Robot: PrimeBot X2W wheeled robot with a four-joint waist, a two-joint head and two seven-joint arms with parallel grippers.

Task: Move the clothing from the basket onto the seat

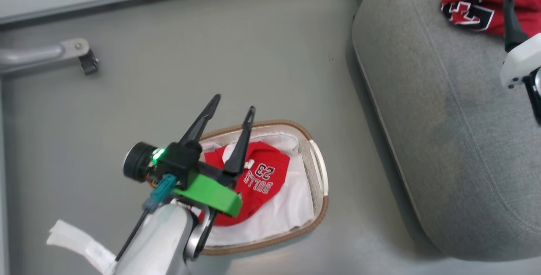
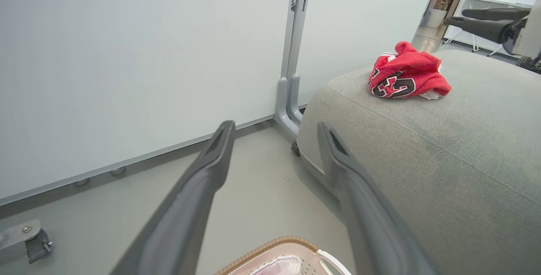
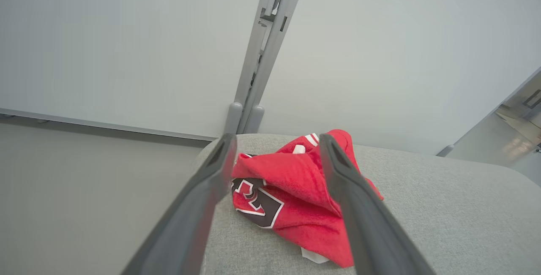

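**A:** Nearest us, left gripper (image 1: 235, 102) hangs above the basket (image 1: 316, 218), jaws apart, nothing in them. Inside, the BULLS 23 jersey (image 1: 264, 178) lies crumpled on the white liner (image 1: 291, 211).

**B:** Soft, light, floppy stuff, I'd say. Pinch a raised red fold and steer clear of the liner.

**A:** Farther out, the lettered jersey (image 3: 291, 199) sits bunched on the seat (image 1: 444, 140), with the right gripper (image 3: 277, 140) over it, jaws apart, not gripping.

**B:** One garment left to move, by my reckoning.

Bulls 23 garment (image 1: 264, 180): lower left hidden behind the left claw (image 1: 235, 102) and its green mount (image 1: 211, 192).
Basket (image 1: 318, 169): left end covered by the pale forearm (image 1: 160, 237).
Lettered garment (image 1: 469, 0): cut by the head view's top edge; folds break its wording.
Seat (image 1: 444, 140): runs past the right edge.
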